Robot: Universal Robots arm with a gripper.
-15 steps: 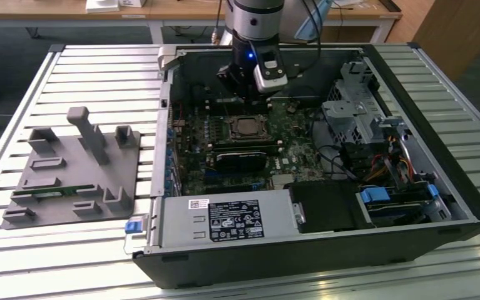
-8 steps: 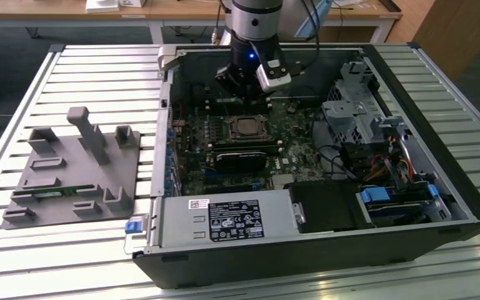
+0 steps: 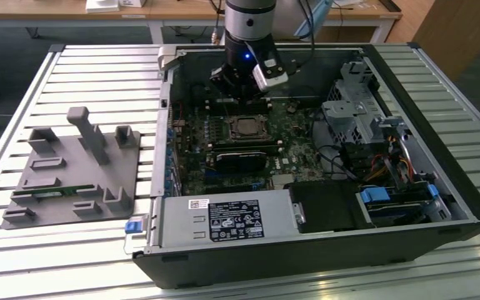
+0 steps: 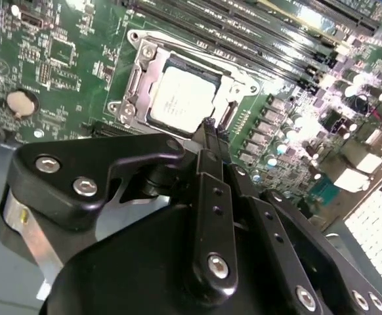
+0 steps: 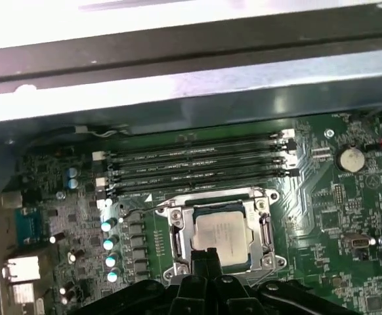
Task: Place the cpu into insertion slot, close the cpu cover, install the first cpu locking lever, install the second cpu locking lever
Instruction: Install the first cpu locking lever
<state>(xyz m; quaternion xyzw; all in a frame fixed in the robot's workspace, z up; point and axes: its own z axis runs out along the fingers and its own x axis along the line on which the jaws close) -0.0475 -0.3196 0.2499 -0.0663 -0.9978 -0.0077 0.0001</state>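
Second wrist view: locking-lever step apparently in hand.
Seated in insertion slot under lowered cpu cover: cpu; gripper pinched closed, empty, at cover's far side; probably calls for fine, precise alignment.

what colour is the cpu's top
The cpu top is pale silvery-beige; it shows best in the second wrist view.

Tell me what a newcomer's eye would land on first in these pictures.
The pale square cpu, framed by the silvery cpu cover on the green motherboard, stands out first in both wrist views, with the black gripper poised close by its edge. In the exterior view the arm reaches into an open computer case on a slatted table, a grey fixture tray lying at the exterior view's left.
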